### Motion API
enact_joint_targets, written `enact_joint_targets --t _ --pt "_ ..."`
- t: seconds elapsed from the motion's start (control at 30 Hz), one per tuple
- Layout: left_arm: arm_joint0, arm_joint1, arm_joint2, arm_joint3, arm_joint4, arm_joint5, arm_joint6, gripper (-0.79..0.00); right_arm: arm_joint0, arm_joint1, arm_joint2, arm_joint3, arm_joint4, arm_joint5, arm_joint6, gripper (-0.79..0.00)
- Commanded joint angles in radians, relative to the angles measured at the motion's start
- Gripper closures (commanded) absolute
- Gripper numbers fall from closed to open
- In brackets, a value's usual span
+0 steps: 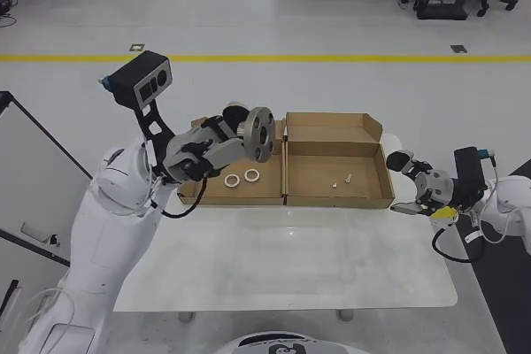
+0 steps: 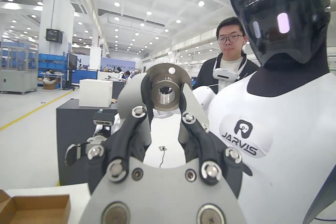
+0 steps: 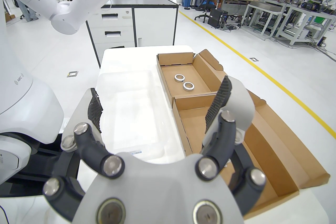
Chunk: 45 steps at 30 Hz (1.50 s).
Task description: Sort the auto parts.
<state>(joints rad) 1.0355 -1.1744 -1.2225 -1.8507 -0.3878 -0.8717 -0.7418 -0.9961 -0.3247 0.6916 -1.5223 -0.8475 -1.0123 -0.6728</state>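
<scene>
My left gripper [image 2: 164, 96] clamps the flange [image 1: 258, 134] above the box [image 1: 270, 188]; my right gripper [image 3: 160, 93] gapes empty, well apart. Smooth metal could slip, dropping it onto the rings [image 1: 228, 181].

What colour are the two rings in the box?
The rings are silver, clearest in right wrist view.

1. Two small white parts [image 1: 340, 181] in the right box [image 1: 372, 173], which adjoins the left box [image 1: 270, 188]: too small to identify.
2. The left box, end away from the right box: covered by the left arm [image 1: 181, 159].
3. One flanged metal part [image 2: 160, 71], above the left box: flange sides behind the left gripper [image 2: 164, 96] fingers [image 2: 128, 96].
4. Floor of the right box, next to the left box: partly screened by a right gripper [image 3: 160, 89] finger [image 3: 223, 99].
</scene>
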Motion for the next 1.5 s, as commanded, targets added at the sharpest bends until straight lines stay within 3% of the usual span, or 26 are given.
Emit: enact_joint_targets --t 0.0,0.23,0.63,0.8,1.17,1.47 --pt "-0.044 -0.004 0.009 0.041 0.035 -0.003 0.002 0.0 0.0 0.0 0.0 0.0 0.0 0.0 -0.001 -0.785" --pt "-0.146 -0.011 0.041 0.191 0.237 -0.032 -0.03 0.0 0.0 0.0 0.0 0.0 0.0 0.0 -0.001 -0.785" --pt "-0.173 0.01 0.046 0.286 0.465 -0.064 -0.14 0.0 0.0 0.0 0.0 0.0 0.0 0.0 -0.001 -0.785" --pt "-0.25 0.009 0.085 0.342 0.545 -0.045 -0.162 0.0 0.0 0.0 0.0 0.0 0.0 0.0 -0.001 -0.785" --pt "-0.436 -0.002 0.174 0.566 0.747 -0.008 -0.184 0.0 0.0 0.0 0.0 0.0 0.0 0.0 -0.001 -0.785" --pt "-0.46 0.012 0.233 0.668 0.927 -0.019 -0.188 0.0 0.0 0.0 0.0 0.0 0.0 0.0 -0.001 -0.785"
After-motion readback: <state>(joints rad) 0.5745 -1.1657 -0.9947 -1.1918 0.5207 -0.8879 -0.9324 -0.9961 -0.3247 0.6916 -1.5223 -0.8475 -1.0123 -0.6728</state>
